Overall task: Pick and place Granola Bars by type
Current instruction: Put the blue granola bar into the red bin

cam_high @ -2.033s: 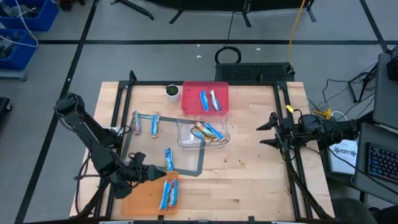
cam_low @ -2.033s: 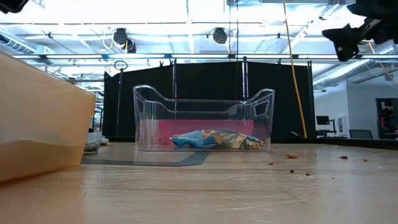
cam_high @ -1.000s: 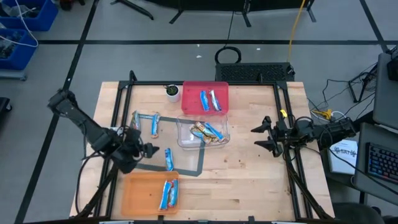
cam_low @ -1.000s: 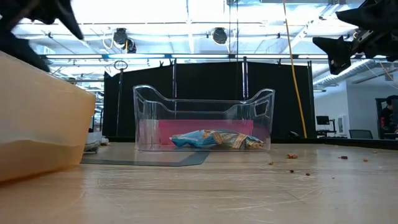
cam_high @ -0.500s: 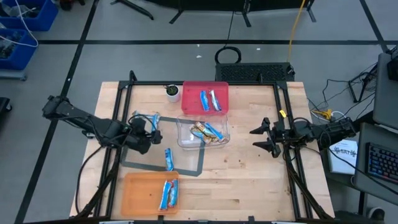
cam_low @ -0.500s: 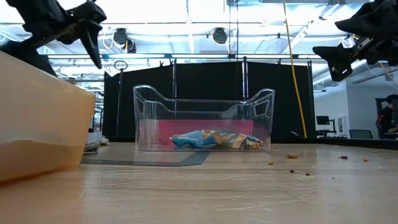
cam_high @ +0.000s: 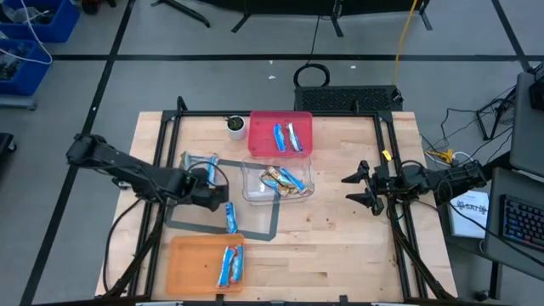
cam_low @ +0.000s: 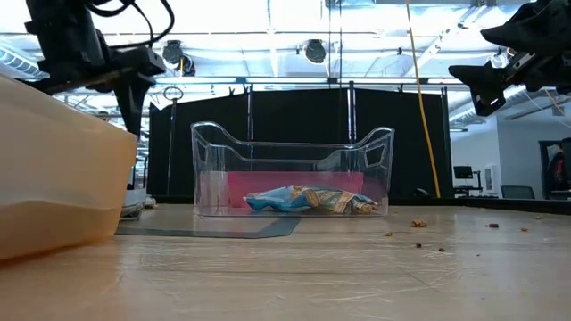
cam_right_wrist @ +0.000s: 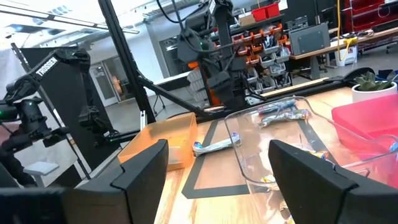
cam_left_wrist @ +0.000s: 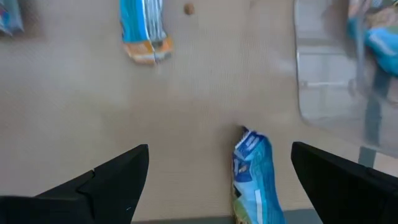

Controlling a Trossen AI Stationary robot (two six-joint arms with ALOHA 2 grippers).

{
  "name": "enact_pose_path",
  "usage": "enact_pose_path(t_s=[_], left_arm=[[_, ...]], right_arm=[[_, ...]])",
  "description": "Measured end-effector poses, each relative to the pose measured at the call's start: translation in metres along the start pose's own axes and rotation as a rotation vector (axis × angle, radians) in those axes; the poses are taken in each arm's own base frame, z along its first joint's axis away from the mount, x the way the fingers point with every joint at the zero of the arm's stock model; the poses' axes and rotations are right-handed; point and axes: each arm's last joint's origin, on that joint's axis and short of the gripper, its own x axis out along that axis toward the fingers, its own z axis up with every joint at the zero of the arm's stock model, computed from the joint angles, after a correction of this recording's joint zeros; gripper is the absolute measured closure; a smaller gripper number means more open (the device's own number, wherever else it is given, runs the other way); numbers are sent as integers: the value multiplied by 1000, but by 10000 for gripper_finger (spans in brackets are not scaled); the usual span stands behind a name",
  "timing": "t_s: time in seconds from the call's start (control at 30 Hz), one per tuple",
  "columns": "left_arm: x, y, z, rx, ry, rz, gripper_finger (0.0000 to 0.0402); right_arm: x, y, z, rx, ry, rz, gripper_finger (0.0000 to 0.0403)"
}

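Left gripper (cam_high: 223, 197) hangs over the table just beside a loose blue bar (cam_high: 230, 217), fingers spread wide and holding nothing. Right gripper (cam_high: 355, 188) waits above the table's right side, jaws likewise apart and empty.

High view: the clear bin (cam_high: 252, 189) sits mid-table with a mix of blue and tan bars (cam_high: 283, 180) inside. The red tray (cam_high: 304, 123) behind it holds two blue bars (cam_high: 286, 137). The orange tray (cam_high: 191, 263) at the near left holds two more blue bars (cam_high: 230, 265). Two further bars (cam_high: 200, 169) lie on the wood to the left of the clear bin. A small white cup (cam_high: 235, 126) stands beside the red tray.

Low view: the left gripper (cam_low: 134, 76) shows at upper left, clear of the table surface; the right gripper (cam_low: 486, 85) at upper right. The clear bin (cam_low: 375, 169) stands centre, bars (cam_low: 308, 200) lying flat on its floor. Crumbs (cam_low: 417, 234) dot the wood to its right.

Left wrist view: a blue bar (cam_left_wrist: 255, 180) lies on the wood between the spread fingers (cam_left_wrist: 106, 180), untouched. Another bar (cam_left_wrist: 142, 28) lies farther off; picture is blurred, so its type is uncertain.

Right wrist view: open fingers (cam_right_wrist: 311, 171) frame the clear bin (cam_right_wrist: 249, 155), the orange tray (cam_right_wrist: 165, 142) and a bar (cam_right_wrist: 216, 146) lying between them.
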Motion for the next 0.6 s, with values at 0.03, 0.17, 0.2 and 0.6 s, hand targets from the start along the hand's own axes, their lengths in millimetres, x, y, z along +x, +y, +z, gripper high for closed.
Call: enact_pose_path(t_s=[0.03,0.17,0.2,0.6], left_arm=[[2,-1,-1,-6,11,10,5],[10,-6,-7,-33,65,21,5],[12,-8,-9,-34,76,7,5],[42,-25,-37,-67,160,-18,5]], right_arm=[[0,0,0,0,0,0,135],[0,0,0,0,1,0,135],[0,0,0,0,1,0,135],[0,0,0,0,1,0,135]])
